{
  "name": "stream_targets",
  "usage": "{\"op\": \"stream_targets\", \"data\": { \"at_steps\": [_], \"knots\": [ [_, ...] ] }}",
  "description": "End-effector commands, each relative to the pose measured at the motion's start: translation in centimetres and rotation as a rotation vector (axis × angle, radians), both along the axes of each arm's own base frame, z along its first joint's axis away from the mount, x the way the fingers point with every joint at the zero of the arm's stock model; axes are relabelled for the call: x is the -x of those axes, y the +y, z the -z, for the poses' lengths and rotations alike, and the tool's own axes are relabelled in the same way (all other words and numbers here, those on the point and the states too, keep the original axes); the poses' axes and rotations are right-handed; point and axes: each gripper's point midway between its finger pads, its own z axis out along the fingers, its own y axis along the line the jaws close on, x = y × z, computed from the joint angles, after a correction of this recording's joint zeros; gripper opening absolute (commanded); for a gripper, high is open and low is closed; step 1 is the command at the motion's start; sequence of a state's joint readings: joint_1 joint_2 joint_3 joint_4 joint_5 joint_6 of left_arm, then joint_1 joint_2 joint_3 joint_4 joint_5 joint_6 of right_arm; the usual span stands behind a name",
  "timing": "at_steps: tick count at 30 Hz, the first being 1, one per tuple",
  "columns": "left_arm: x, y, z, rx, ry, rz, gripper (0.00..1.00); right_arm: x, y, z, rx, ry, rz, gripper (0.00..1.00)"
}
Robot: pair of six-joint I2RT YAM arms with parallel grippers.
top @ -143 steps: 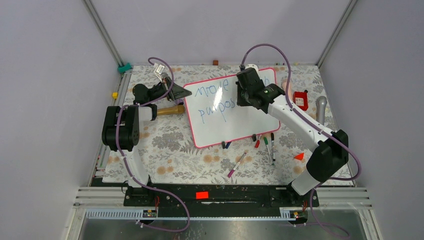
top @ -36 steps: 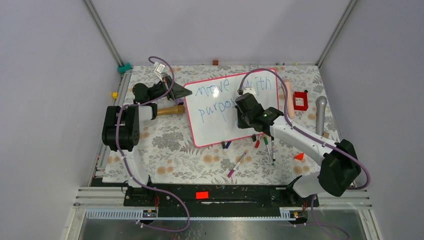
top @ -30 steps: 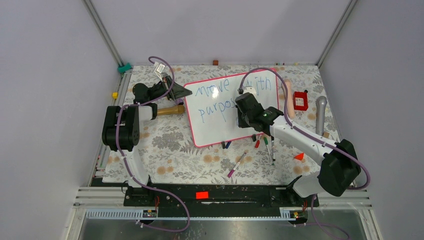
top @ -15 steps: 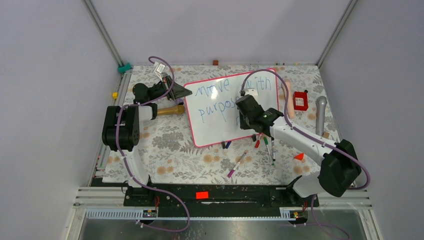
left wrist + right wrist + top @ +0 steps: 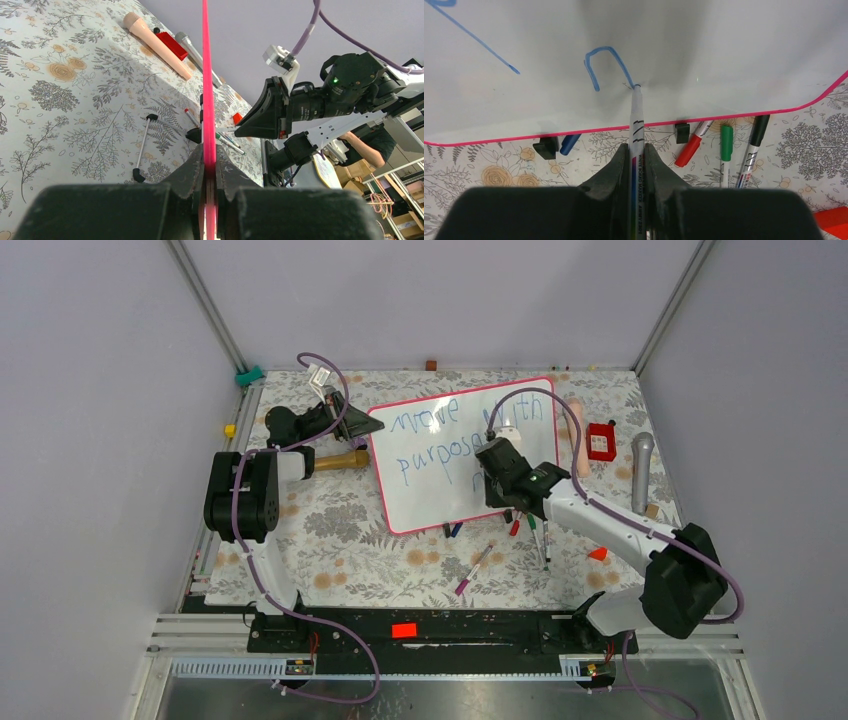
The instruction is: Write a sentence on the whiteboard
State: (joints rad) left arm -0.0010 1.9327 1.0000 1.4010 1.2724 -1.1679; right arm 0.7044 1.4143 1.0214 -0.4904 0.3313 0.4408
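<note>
**Third row opened, pen tip down low on the board**

The R arm has been brought down the board. A few secs back it was up by the top row, then at the tail of the second. Now the right gripper [image 5: 638, 150] is seen low on the whiteboard [image 5: 734, 45], close to its bottom pink rim. Its jaws are closed tight on the blue marker [image 5: 636, 117], with the barrel pinched between them and the tip pressed to the white surface. A fresh arch stroke [image 5: 605, 57] has been laid just left of the tip; a sec ago none was visible overhead. A new letter is judged under way, prob. an "n" or "m", but that can't be told yet.

The sentence [image 5: 430, 435] so far is read as two slanted blue rows, "move with" / "purpose", across the board's upper half. The new mark has been started below the second row's end. The board is set askew in the middle of the floral table [image 5: 340, 540].

The left gripper [image 5: 209, 167] hasn't been shifted. It is clamped shut on the board's left pink edge, and the board is being steadied.

For the task: two rows are done and the third is only just begun. Room near the rim is tight, so compact strokes will likely be needed. A red pen [image 5: 690, 147], green pen [image 5: 726, 142] and black-capped pen [image 5: 758, 127] are left lying just off the bottom edge
</note>
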Motion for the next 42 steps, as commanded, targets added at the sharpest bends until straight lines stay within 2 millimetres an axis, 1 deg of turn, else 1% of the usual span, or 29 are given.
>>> {"op": "stream_targets", "data": {
  "at_steps": [1,6,10,13,18,22,27,34,37,42],
  "knots": [
    [0.6,0.0,-1.8,-0.019,-0.132,0.029,0.00,-1.1,-1.0,-3.1,-0.039,-0.117,0.053,0.00],
    [0.6,0.0,-1.8,-0.019,-0.131,0.028,0.00,-1.5,-1.6,-4.3,-0.044,-0.168,0.056,0.00],
    [0.6,0.0,-1.8,-0.019,-0.132,0.029,0.00,-2.1,-1.7,-4.4,-0.043,-0.166,0.066,0.00],
    [0.7,0.0,-1.9,-0.020,-0.135,0.030,0.00,-2.6,-1.4,-4.3,-0.037,-0.159,0.063,0.00],
    [0.9,0.0,-1.9,-0.022,-0.136,0.032,0.00,-3.5,-0.4,-4.4,-0.048,-0.146,0.048,0.00],
    [0.9,0.0,-2.0,-0.022,-0.138,0.033,0.00,-3.7,0.3,-4.4,-0.071,-0.144,0.037,0.00],
    [0.8,0.0,-2.1,-0.021,-0.142,0.032,0.00,-3.2,0.3,-3.8,-0.079,-0.125,0.028,0.00],
    [0.7,0.0,-2.1,-0.021,-0.139,0.031,0.00,-1.3,-0.3,-1.2,-0.066,-0.041,0.032,0.00],
    [0.8,0.0,-2.0,-0.021,-0.139,0.032,0.00,-0.8,-0.6,-0.6,-0.058,-0.021,0.035,0.00],
    [0.8,0.0,-2.0,-0.022,-0.138,0.033,0.00,-0.8,-2.3,-0.3,0.023,-0.023,0.083,0.00]
  ]
}}
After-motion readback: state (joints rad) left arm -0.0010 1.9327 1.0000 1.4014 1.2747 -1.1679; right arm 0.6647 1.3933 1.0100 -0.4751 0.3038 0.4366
